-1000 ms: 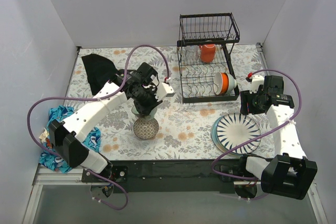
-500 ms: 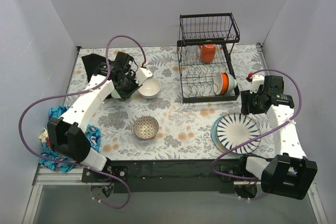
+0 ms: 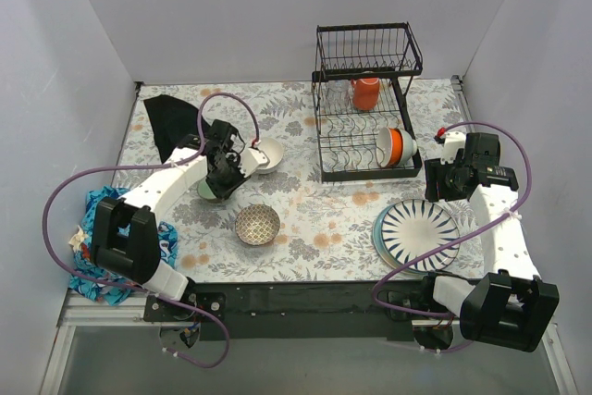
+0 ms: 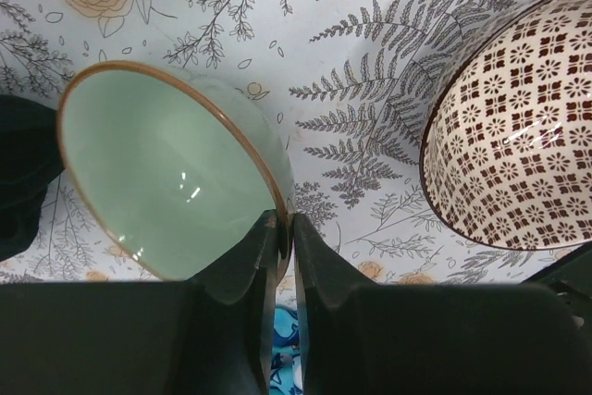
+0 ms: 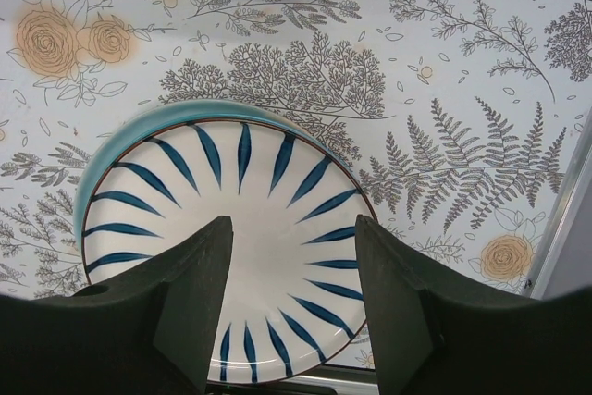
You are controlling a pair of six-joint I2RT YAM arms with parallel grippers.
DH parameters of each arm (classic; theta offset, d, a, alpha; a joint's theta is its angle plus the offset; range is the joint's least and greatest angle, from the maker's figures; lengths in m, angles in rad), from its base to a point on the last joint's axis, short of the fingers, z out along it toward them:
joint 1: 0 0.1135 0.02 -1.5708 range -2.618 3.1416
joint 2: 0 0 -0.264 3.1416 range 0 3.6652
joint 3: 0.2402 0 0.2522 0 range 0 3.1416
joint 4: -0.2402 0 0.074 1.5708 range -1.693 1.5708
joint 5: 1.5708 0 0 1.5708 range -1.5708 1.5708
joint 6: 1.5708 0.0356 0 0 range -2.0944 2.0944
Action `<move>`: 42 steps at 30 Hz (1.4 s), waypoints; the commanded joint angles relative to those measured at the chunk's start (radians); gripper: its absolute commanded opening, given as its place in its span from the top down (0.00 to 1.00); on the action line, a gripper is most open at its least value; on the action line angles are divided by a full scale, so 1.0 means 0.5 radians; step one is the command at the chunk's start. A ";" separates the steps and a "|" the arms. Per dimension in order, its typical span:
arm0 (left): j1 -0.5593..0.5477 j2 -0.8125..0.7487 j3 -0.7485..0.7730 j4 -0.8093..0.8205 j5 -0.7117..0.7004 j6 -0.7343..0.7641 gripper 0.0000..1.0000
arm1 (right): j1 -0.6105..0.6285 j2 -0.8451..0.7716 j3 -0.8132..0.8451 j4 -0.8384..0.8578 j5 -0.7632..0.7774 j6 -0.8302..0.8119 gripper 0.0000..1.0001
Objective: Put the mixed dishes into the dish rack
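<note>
The left gripper (image 4: 285, 221), clamped on the green bowl (image 4: 166, 168), has shifted lower at left-centre. The right gripper (image 5: 291, 228) stays spread above the striped plate (image 5: 268, 173).

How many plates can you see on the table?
2: a blue-striped plate, front right, stacked on a light-blue plate whose rim peeks out. More could hide beneath.

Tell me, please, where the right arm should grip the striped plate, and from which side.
Probably the rim, from its right side in the top view. The striped plate lies flat on a blue plate that peeks out at the left, so the right rim is freer for the jaws.
</note>
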 commanded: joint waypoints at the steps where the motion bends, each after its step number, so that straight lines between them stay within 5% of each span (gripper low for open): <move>1: 0.002 -0.070 -0.116 0.175 0.000 0.020 1.00 | 0.003 0.011 -0.026 0.056 0.016 0.004 0.36; 7: 0.002 -0.104 -0.245 0.276 -0.018 0.008 1.00 | 0.003 0.020 -0.038 0.068 0.022 0.007 0.36; 10: 0.002 -0.116 -0.312 0.347 -0.064 -0.062 0.71 | 0.003 0.024 -0.035 0.068 0.028 0.007 0.36; 14: 0.002 -0.125 -0.386 0.448 -0.107 -0.081 0.66 | 0.003 0.033 -0.029 0.071 0.034 0.007 0.36; 22: 0.002 -0.119 -0.209 0.353 -0.083 -0.148 1.00 | 0.003 0.033 -0.014 0.074 0.059 0.013 0.36; 26: 0.002 -0.147 0.174 0.065 0.058 -0.188 1.00 | 0.003 0.017 -0.023 0.068 0.077 0.013 0.36; 32: -0.081 0.037 0.895 -0.147 0.790 -0.280 1.00 | 0.000 0.054 -0.005 0.062 0.096 0.004 0.36; 37: -0.329 0.261 1.050 0.351 1.291 -0.668 1.00 | 0.000 0.109 0.063 0.065 0.154 -0.027 0.36; 42: -0.590 0.521 1.126 0.904 1.491 -1.129 1.00 | 0.000 0.110 0.075 0.035 0.243 -0.058 0.37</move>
